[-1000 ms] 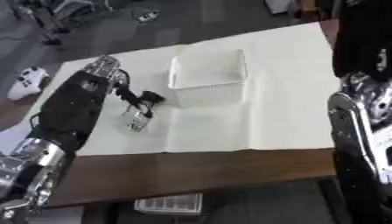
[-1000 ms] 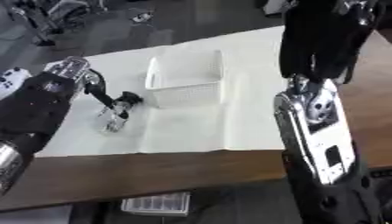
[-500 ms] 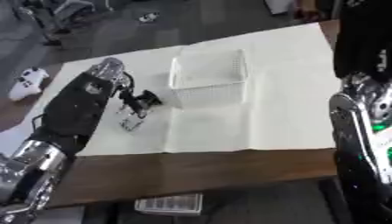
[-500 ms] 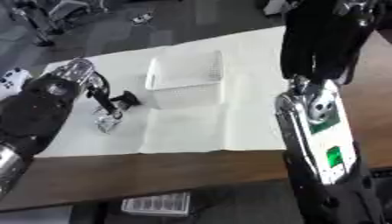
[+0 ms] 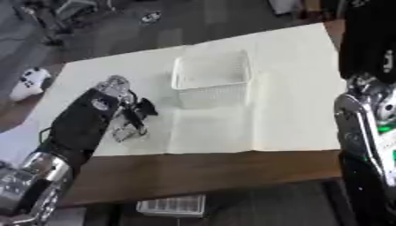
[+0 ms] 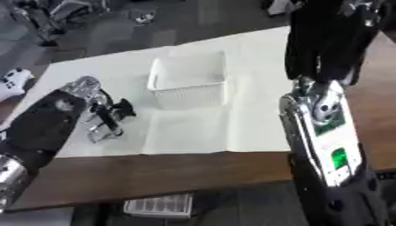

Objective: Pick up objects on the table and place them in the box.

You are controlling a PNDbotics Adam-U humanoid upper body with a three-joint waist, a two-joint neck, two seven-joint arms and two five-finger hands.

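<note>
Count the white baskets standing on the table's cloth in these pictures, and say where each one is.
1. The white basket stands near the middle of the white cloth, to the right of the robot's left hand. None other shows.

I log a white mesh-patterned box (image 5: 212, 84) on a plain white cloth (image 5: 286, 110) over a dark brown table (image 5: 201, 172). My left hand (image 5: 104, 103) is black with silver; at its 3 o'clock, its own black-and-silver fingers (image 5: 135, 119).
</note>
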